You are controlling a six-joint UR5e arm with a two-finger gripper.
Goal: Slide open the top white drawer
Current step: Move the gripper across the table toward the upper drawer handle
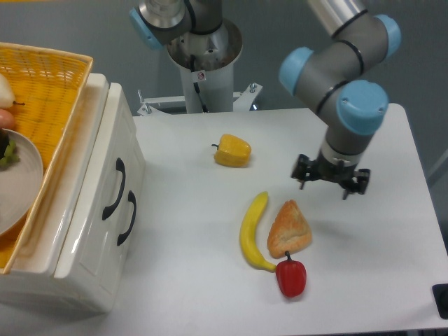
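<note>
Banana (252,231) beside pastry (289,229), red pepper (291,276)

A single fixed camera is looking down steeply from the near side, facing the arm's base pedestal (204,63) at the far edge. It is sitting at middling range, taking in most of the white tabletop (196,280). The cabinet (84,231) is filling the left side, its near-left part cut off by the frame.

Legible text, labels, brands, numbers: none. A small white sticker with a red mark sits on the robot base column (203,70); its content is too small to read.
</note>
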